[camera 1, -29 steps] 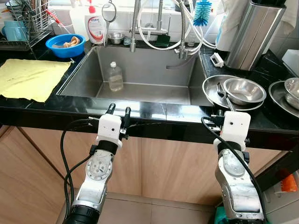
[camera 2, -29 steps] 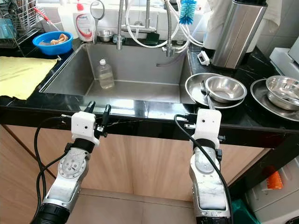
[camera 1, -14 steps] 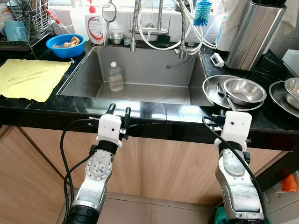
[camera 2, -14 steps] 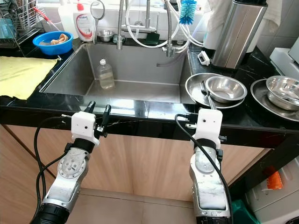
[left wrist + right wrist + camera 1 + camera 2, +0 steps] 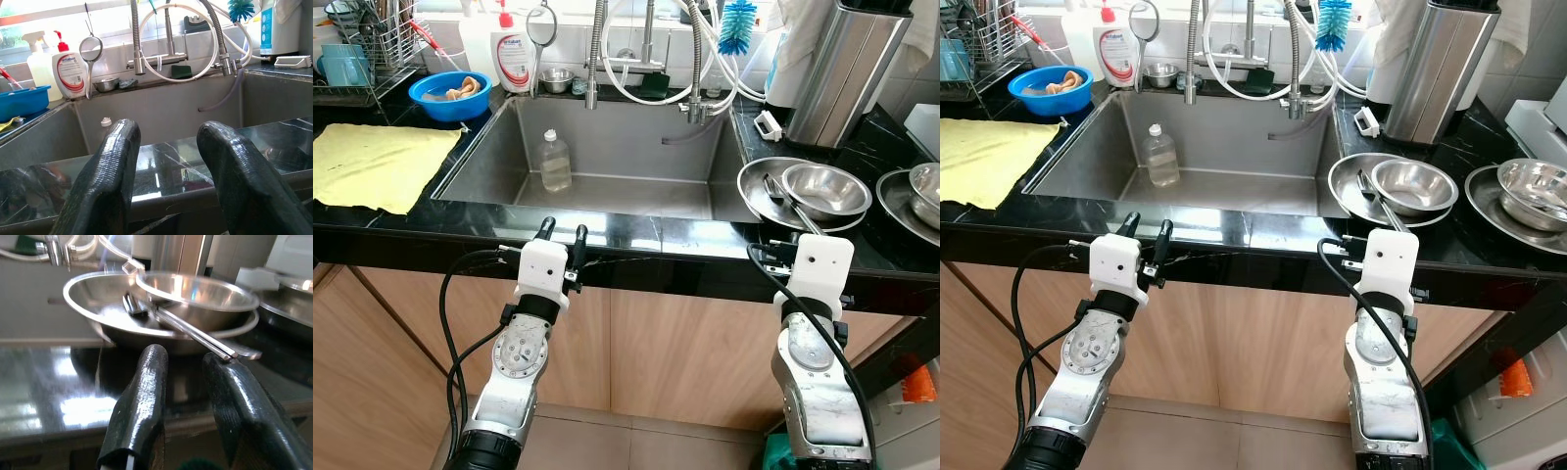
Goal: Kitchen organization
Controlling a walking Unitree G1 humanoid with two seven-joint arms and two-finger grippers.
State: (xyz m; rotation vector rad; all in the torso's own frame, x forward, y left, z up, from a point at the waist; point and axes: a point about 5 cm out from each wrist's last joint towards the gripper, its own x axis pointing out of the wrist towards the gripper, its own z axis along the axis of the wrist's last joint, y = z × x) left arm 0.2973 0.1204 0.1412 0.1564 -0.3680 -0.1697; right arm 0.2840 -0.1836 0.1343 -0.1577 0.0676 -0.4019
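Right of the sink point(image 5: 607, 147), a fork and other cutlery lie across the steel plate point(image 5: 98, 298) beside a bowl point(image 5: 825, 188). Right gripper point(image 5: 188, 377), fingers apart, faces their slippery, stiff handle end; left gripper point(image 5: 561, 235) waits parted.

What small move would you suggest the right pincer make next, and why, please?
Probably ease the right pincer forward and slightly up toward the utensil handles. Its fingers are open, level with the counter edge, and the handles stick out over the rim of the wide steel dish just ahead of it.
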